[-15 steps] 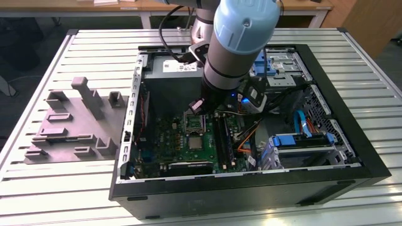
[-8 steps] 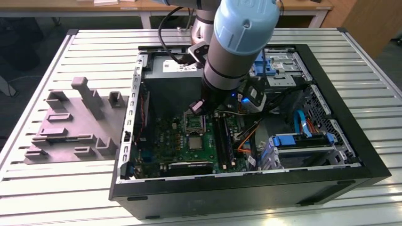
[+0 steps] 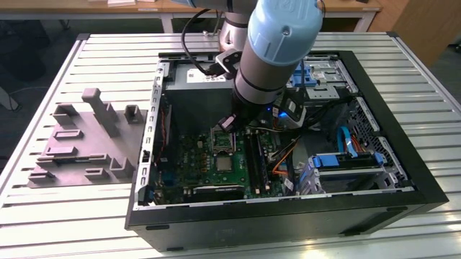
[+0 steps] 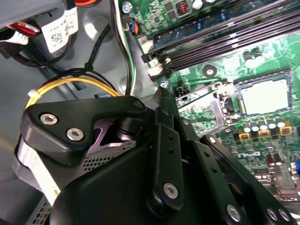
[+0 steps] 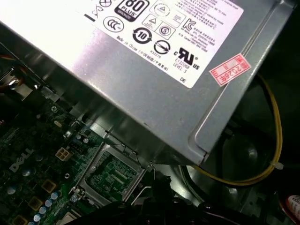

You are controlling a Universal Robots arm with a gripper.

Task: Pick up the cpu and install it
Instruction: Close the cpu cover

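Even overhead light, glare on the power supply label [image 5: 154,28], dim case interior [image 3: 187,108].

The gripper [image 3: 229,123] hangs inside the case [image 3: 403,178], hemmed by the power supply [image 5: 154,93] beside it and yellow cable [image 5: 274,140] nearby; the socket [image 5: 112,174] below lies unobstructed.

Grey metal power supply box [image 5: 154,89] is seen with a white label [image 5: 154,23] and a small red sticker [image 5: 230,69] on its face. Just beside its edge, the green circuit board [image 5: 33,173] is seen, carrying a square metal-framed socket [image 5: 112,176]. The socket sits close to the dark gripper body [image 5: 154,208]. A yellow cable [image 5: 274,140] is looped past the box corner.
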